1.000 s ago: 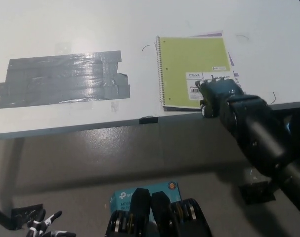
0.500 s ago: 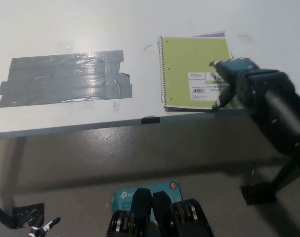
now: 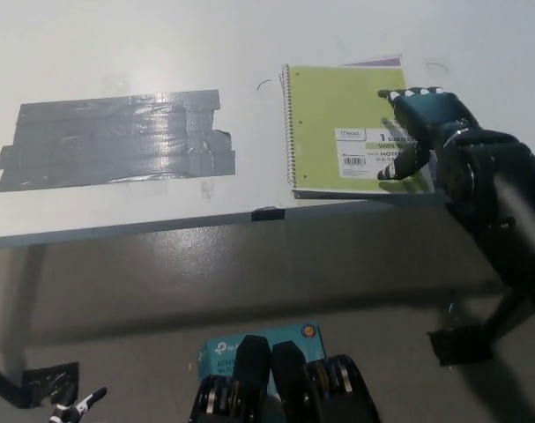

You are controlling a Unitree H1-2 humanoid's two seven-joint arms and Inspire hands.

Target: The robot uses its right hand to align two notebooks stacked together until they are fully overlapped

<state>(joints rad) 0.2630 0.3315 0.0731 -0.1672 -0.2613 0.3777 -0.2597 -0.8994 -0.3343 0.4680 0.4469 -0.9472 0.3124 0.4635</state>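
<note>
Purple notebook (image 3: 377,62) mostly hidden under green notebook (image 3: 342,115).

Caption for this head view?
Black right hand hovers over the green notebook's right edge; purple notebook peeks out beneath.

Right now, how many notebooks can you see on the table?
2: a green spiral notebook near the table edge, and a purple notebook under it, only a strip showing at the far corner. More may be hidden beneath.

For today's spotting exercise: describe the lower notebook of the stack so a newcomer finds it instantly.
Start at the white table, then go to the green spiral notebook near its front edge, under the black right robot hand. The purple notebook lies beneath it, only a thin strip showing past the green cover's far edge.
</note>
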